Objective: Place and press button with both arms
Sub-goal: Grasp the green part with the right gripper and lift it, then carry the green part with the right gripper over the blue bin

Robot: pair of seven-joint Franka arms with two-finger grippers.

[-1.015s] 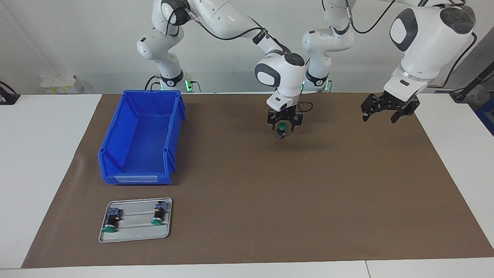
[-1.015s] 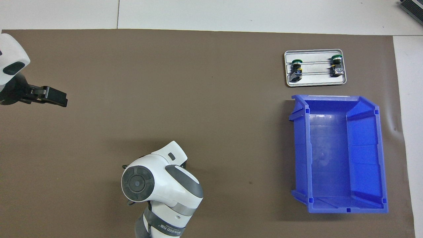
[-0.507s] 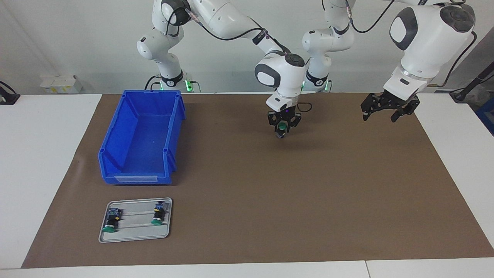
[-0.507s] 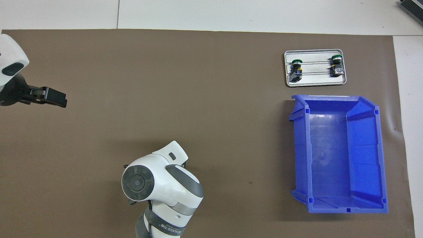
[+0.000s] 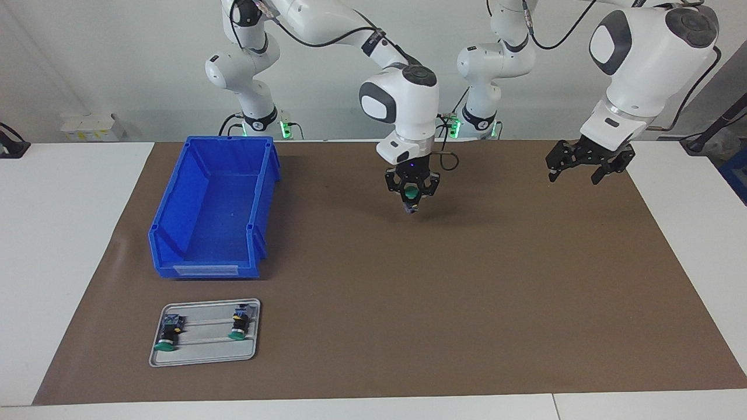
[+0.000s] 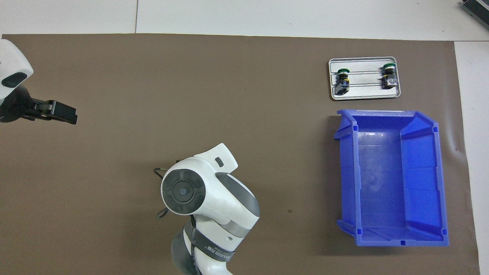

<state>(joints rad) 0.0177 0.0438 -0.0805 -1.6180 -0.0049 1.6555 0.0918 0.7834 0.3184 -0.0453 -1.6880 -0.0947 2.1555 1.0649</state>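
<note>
A button with a green cap hangs just above the brown mat, in the middle of the table close to the robots. My right gripper points straight down and is shut on it. In the overhead view the right arm's white wrist hides both that gripper and the button. My left gripper hovers open and holds nothing, over the mat at the left arm's end.
A blue bin stands open-topped at the right arm's end. Farther from the robots than the bin, a small grey tray holds two more green-capped buttons lying on their sides.
My right gripper has shut on the button, then carried it a little up and toward the right arm's end. The left arm has barely moved.
</note>
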